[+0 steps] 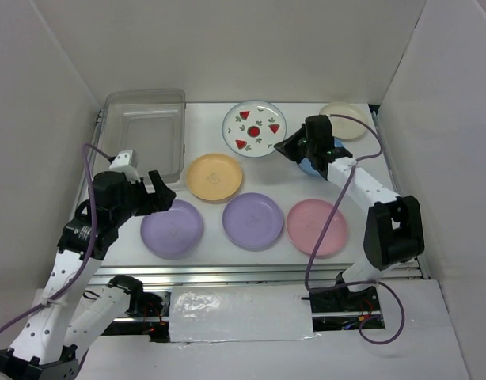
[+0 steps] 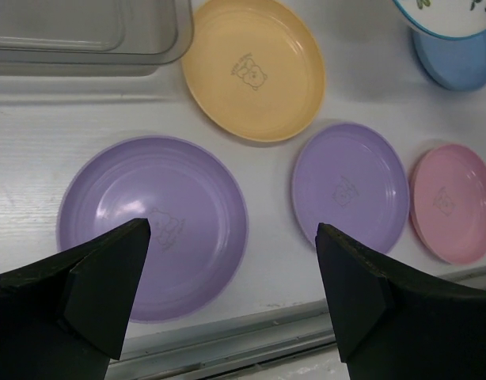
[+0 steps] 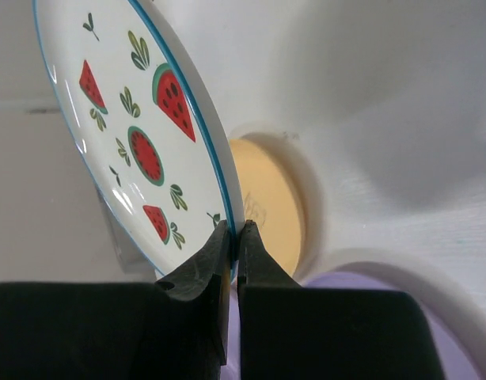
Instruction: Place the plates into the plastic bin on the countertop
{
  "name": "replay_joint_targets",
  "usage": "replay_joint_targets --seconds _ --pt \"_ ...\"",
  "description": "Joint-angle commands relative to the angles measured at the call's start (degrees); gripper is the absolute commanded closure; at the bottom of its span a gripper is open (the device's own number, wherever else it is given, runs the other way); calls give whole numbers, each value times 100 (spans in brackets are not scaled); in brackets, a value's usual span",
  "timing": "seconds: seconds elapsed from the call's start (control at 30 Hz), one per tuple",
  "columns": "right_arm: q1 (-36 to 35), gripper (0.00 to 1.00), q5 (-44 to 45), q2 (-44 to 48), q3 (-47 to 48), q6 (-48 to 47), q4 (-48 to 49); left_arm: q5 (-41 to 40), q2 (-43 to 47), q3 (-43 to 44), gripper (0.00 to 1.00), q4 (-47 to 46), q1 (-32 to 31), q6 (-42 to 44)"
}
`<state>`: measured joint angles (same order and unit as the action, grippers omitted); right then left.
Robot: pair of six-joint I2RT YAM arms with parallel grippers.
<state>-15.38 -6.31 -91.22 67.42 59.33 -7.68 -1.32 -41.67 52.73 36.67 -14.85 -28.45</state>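
1. At the far middle of the counter [image 1: 202, 133], the right end effector [image 1: 288, 146] is pinched narrow on the rim of the white plate [image 1: 254, 128]. It holds the plate tilted. The pinch sits at the plate's right edge, so nearly all of the plate hangs left of the fingertips.
2. We judge the step in hand to be handing this plate to the left end effector. The bin stands at the far left, well apart from the plate, with nothing seen inside.
3. We would grip firmly, since a thin rim hold lets the plate swing. We would also lift high enough to clear the bin's right wall after the handover.
4. Over the bin floor we would level the plate and lower it close before letting go. That way it lies flat and leaves room for more plates.
5. The left end effector [image 1: 159, 195] hangs wide and empty over the near-left lilac plate [image 1: 172, 229], just near of the bin. We would bring the plate's left edge to it and let go with the right only once it grips.
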Motion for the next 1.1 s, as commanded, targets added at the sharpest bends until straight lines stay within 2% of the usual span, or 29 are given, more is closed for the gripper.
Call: replay_joint_targets --seconds 0.0,0.17,0.3,0.43,0.57,0.67,0.7,0.8,0.93,0.97,1.07 --pt "-255 100 -695 648 18 -439 399 859 -200 228 1 -511 26 15" --pt "-483 100 -1346 1343 -255 -633 339 1879 -744 528 1 -1300 26 -178" --pt "-642 100 -1654 1712 -229 -756 75 2127 -1281 712 1 -1503 35 -223" --pt "-730 100 -1900 2028 -299 -800 -31 2478 -1501 563 1 -2162 44 -319" --pt "-730 100 -1971 2205 -396 -905 -154 2426 -1668 440 1 -2488 52 -434" --pt "-774 100 -2050 2275 -492 -923 -172 2417 -1765 387 17 -2708 52 -451" --pt "-809 100 -2085 2293 -528 -915 -155 2435 -1792 378 28 -2856 53 -495" --pt "-905 100 -2208 2310 -616 -879 -14 2575 -1871 370 41 -3059 53 -618" --pt "-985 100 -2296 2302 -660 -835 91 2523 -1994 387 40 -3139 53 -653" --pt "-994 100 -2305 2319 -668 -827 92 2523 -2003 405 43 -3139 53 -636" --pt "-1037 100 -2296 2311 -704 -827 126 2541 -2020 440 67 -3139 53 -644"
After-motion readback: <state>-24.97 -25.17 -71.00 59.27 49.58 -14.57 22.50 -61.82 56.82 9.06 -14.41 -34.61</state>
